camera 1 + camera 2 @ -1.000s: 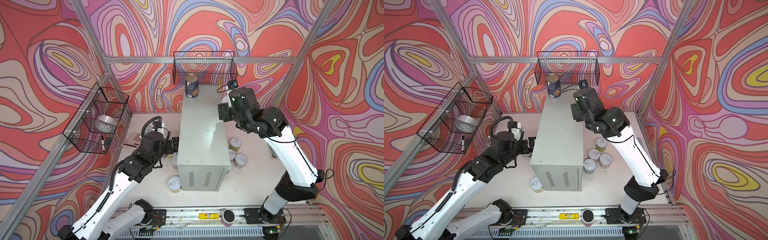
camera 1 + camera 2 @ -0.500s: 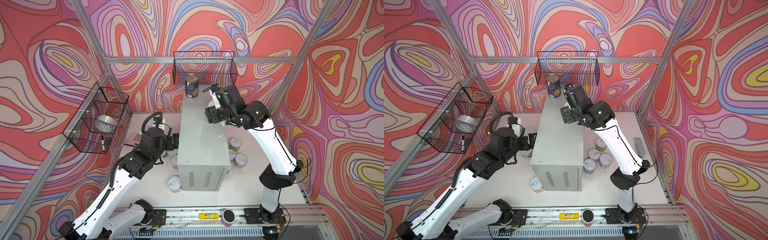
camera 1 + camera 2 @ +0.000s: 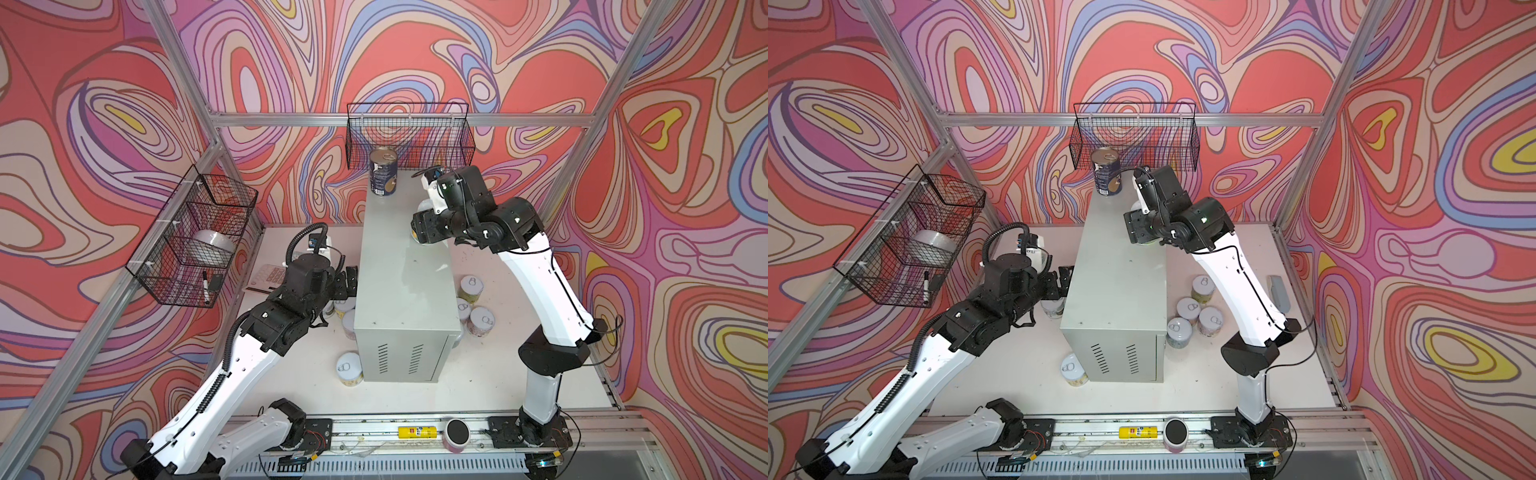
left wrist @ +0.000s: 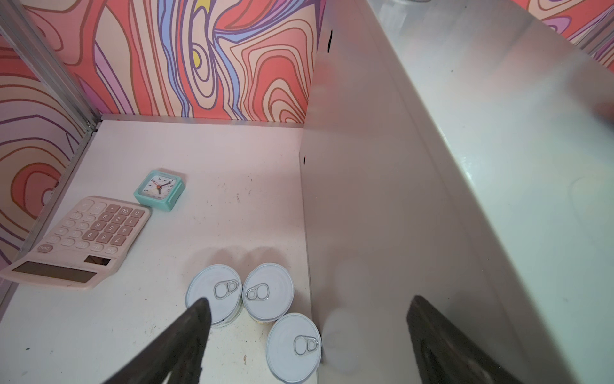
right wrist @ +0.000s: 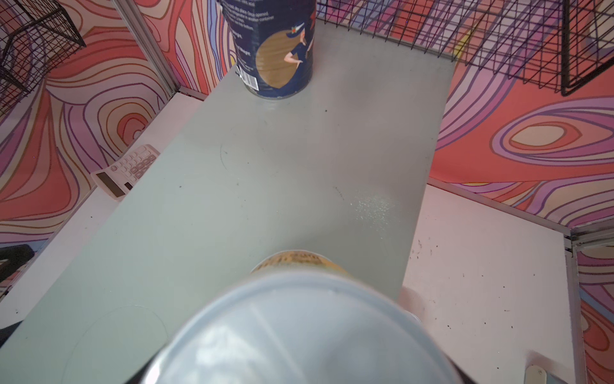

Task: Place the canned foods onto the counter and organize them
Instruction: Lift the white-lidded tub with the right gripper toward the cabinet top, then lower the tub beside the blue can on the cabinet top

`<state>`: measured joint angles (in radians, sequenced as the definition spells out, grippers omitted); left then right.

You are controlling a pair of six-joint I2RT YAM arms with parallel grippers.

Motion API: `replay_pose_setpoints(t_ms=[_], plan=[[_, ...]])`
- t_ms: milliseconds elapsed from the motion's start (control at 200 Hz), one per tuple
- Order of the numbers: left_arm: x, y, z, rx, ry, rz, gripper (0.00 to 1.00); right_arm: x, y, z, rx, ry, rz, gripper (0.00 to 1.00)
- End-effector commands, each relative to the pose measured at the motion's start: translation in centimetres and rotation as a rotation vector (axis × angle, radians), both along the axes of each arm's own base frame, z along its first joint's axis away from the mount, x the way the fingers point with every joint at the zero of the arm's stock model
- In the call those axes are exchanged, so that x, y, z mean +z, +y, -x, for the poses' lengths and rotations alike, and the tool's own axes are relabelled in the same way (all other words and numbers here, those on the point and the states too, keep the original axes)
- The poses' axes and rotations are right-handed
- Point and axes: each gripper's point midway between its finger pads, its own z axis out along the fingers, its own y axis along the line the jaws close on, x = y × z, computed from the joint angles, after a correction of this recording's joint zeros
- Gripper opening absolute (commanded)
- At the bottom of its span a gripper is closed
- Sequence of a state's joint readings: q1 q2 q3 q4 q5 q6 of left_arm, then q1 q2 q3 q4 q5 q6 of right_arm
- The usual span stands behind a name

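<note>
The counter (image 3: 399, 266) (image 3: 1117, 270) stands mid-table, with a tall dark-blue tin (image 3: 383, 172) (image 5: 275, 50) upright at its far end. My right gripper (image 3: 428, 226) is shut on a yellow-labelled can (image 5: 299, 332), holding it just above the counter's right edge; the can's white lid hides the fingers in the right wrist view. My left gripper (image 4: 309, 304) (image 3: 347, 282) hangs open beside the counter's left wall, above three white-lidded cans (image 4: 214, 292) (image 4: 268, 291) (image 4: 293, 345) on the table. More cans (image 3: 1203, 286) (image 3: 1190, 309) (image 3: 1210, 320) cluster right of the counter. One can (image 3: 349, 368) stands at its front left corner.
A pink calculator (image 4: 79, 239) and a teal clock (image 4: 159, 189) lie on the table left of the counter. Black wire baskets hang on the back wall (image 3: 409, 135) and the left wall (image 3: 195, 237). A yellow tube (image 3: 417, 432) and a pink cylinder (image 3: 456, 432) sit on the front rail.
My right arm has swung left with the can, from beside the counter to over its right edge. The left gripper has stayed by the counter's left wall, its jaws a little wider.
</note>
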<state>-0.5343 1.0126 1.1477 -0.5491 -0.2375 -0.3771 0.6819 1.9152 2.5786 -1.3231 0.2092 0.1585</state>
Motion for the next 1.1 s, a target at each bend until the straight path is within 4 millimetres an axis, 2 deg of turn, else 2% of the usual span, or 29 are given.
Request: replay_pose_setpoints(t_ms=[0, 160, 185, 245, 290, 361, 396, 531, 771, 916, 996, 1006, 1092], plan=[[1.1, -0.4, -0.5, -0.011, -0.025, 0.016, 0.94, 0.6, 0.9, -1.0, -0.001, -0.033, -0.045, 0.64], [1.1, -0.6, -0.8, -0.015, -0.027, 0.013, 0.94, 0.8, 1.1, -1.3, -0.003, -0.045, -0.050, 0.78], [1.1, -0.7, -0.8, -0.016, -0.028, 0.011, 0.94, 0.8, 1.1, -1.3, -0.001, -0.046, -0.051, 0.83], [1.1, -0.7, -0.8, -0.018, -0.027, 0.015, 0.94, 0.8, 1.2, -1.5, -0.003, -0.050, -0.050, 0.84], [1.0, -0.8, -0.8, -0.019, -0.024, 0.017, 0.94, 0.8, 1.2, -1.6, -0.008, -0.056, -0.049, 0.91], [0.9, -0.7, -0.8, -0.017, -0.025, 0.017, 0.94, 0.9, 1.2, -1.8, -0.015, -0.064, -0.050, 0.93], [0.9, -0.7, -0.8, -0.016, -0.025, 0.017, 0.94, 1.0, 1.2, -1.8, -0.014, -0.068, -0.051, 0.98], [0.9, -0.6, -0.7, -0.013, -0.026, 0.012, 0.95, 1.9, 1.3, -2.0, -0.009, -0.098, -0.070, 0.98], [1.0, -0.5, -0.8, -0.011, -0.027, 0.008, 0.95, 7.0, 0.5, -1.7, -0.019, -0.248, -0.142, 0.98], [0.8, -0.4, -0.7, -0.009, -0.024, 0.009, 0.95, 9.3, -0.3, -1.1, -0.023, -0.319, -0.167, 0.98], [0.6, -0.2, -0.5, -0.002, -0.024, 0.007, 0.95, 10.8, -0.8, -0.4, -0.019, -0.364, -0.195, 0.98], [0.6, -0.2, -0.5, -0.002, -0.024, 0.006, 0.95, 11.7, -1.2, 0.2, -0.016, -0.384, -0.211, 0.98], [0.7, -0.2, -0.4, -0.005, -0.029, 0.007, 0.94, 13.8, -1.9, 2.2, 0.030, -0.448, -0.256, 0.96]])
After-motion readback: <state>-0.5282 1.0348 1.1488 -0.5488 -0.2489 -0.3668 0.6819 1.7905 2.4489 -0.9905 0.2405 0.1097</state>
